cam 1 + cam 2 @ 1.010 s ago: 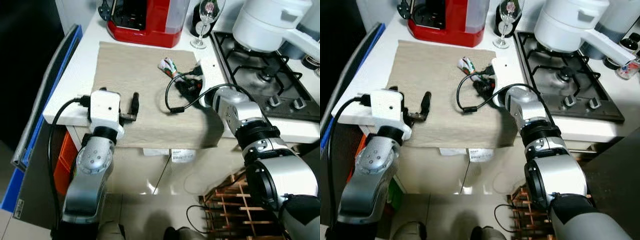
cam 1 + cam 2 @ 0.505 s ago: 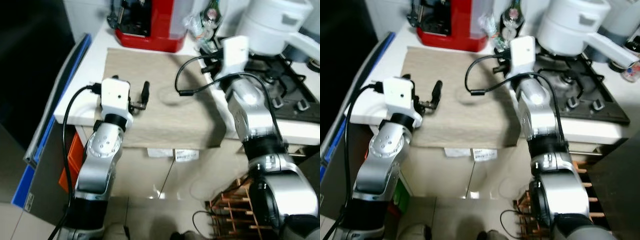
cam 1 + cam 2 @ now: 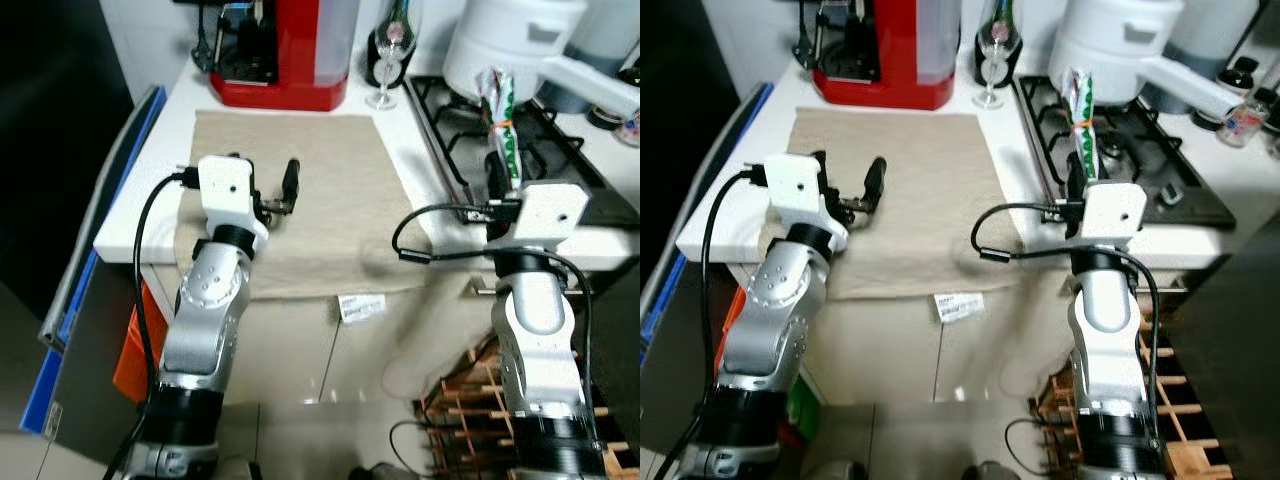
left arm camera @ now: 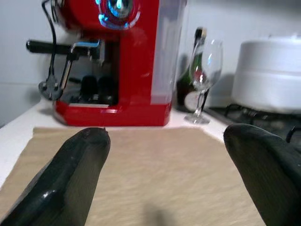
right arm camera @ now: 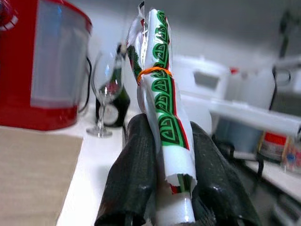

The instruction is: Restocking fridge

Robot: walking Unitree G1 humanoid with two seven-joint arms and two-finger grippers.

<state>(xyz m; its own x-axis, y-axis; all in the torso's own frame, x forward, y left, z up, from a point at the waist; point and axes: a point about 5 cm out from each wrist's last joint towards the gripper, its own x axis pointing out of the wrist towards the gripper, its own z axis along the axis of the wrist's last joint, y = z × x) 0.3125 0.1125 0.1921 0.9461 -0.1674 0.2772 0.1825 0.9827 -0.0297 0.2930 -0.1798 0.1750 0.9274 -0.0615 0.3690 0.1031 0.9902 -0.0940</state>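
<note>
A long white packet with a green pattern and an orange rubber band stands upright in my right gripper, which is shut on its lower end. The wrist view has the packet pinched between the two black fingers. This gripper is at the counter's front edge, beside the gas hob. My left gripper is open just above the left part of a beige cloth on the counter. Its wrist view shows the open left gripper holding nothing.
A red coffee machine, a wine glass and a dark bottle stand at the back of the counter. A white pot sits on the hob. A wooden rack is on the floor at the right, a blue board at the left.
My right gripper has lifted the packet off the cloth and swung it right, to the counter edge by the hob. The left gripper has stayed open over the cloth. The camera has shifted.
</note>
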